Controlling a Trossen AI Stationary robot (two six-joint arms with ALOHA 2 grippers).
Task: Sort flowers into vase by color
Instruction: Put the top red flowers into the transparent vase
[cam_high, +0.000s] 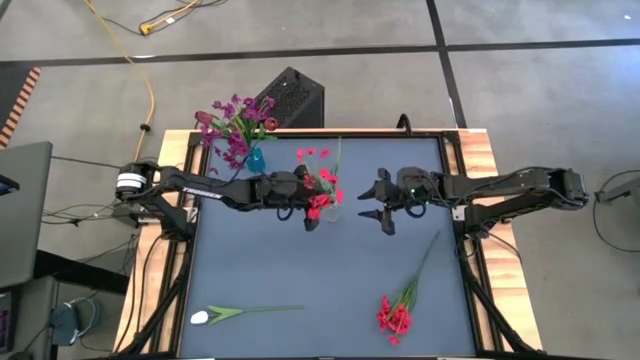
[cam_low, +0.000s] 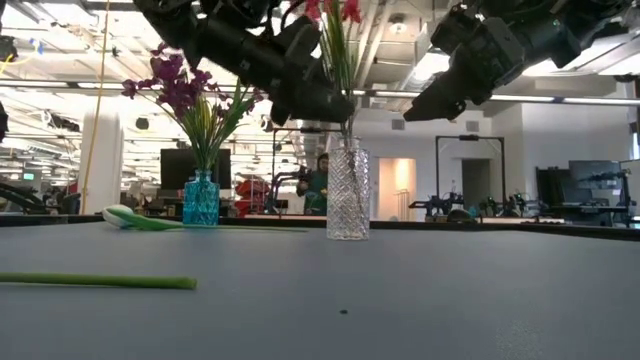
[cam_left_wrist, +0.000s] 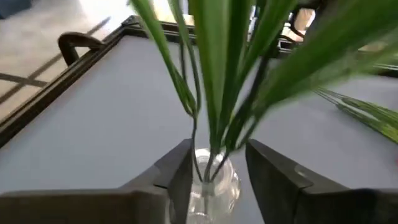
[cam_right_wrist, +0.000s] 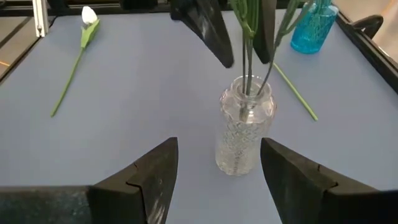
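Green stalks rise from the clear glass vase (cam_right_wrist: 244, 124), the landmark here: red flowers (cam_high: 322, 186) stand in it, and the left gripper (cam_left_wrist: 215, 180) hangs over its mouth, fingers parted on either side of the stalks. The right gripper (cam_right_wrist: 217, 180), partly open and empty, hovers just beside the vase. Nearer than the vase lie two loose stems: one white flower (cam_high: 245, 314) and one red bunch (cam_high: 401, 305). Beyond it, one blue vase (cam_low: 200, 197) holds the purple flowers (cam_high: 232, 127).

Red flowers (cam_high: 318, 190) stand upright in the clear vase (cam_low: 347, 190); purple ones (cam_high: 232, 125) fill the blue vase (cam_low: 200, 198). A white bloom (cam_high: 240, 314) and red cluster (cam_high: 400, 305) lie flat.
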